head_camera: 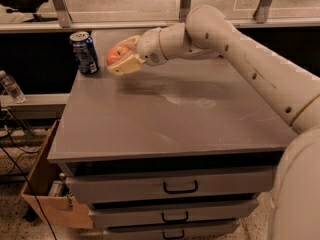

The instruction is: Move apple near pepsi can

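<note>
The reddish-pink apple (116,55) is held in my gripper (121,56), whose cream fingers are shut around it from the back and front. The gripper holds the apple a little above the grey cabinet top (170,114), near its back left corner. The dark blue pepsi can (84,52) with a silver top stands upright at that corner, just left of the apple with a small gap between them. My white arm (240,59) reaches in from the right across the back of the top.
The cabinet has several drawers with black handles (180,188) below the top. A clear plastic bottle (11,86) stands on a ledge at far left. A cardboard box (47,194) and cables lie on the floor at lower left. Metal posts stand behind the top.
</note>
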Controlling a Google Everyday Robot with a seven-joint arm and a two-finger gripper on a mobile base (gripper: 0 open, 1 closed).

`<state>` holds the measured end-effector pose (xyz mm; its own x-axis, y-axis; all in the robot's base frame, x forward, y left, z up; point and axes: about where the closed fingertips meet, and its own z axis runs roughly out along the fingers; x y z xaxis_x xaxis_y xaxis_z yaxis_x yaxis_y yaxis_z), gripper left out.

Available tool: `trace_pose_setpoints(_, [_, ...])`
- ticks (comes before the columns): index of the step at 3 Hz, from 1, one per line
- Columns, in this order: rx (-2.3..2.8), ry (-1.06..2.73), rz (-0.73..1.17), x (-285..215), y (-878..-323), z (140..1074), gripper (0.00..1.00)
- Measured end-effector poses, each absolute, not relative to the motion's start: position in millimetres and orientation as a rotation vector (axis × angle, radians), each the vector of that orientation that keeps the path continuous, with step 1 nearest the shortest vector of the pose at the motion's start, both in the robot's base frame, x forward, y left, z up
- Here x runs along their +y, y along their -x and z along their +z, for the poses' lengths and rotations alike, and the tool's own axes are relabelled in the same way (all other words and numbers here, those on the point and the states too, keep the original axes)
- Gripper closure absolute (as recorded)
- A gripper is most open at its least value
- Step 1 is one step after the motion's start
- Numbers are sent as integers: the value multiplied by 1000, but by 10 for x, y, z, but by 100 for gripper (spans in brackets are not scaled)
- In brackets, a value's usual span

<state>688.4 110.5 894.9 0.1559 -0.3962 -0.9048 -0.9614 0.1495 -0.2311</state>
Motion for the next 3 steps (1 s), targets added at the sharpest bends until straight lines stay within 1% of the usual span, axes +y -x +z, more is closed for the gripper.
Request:
trace_pose_setpoints(1, [1456,1366,681,1246,-7139,8776,82])
trace_pose_setpoints(3, [1502,1253,745,1415,-7380,8586,36])
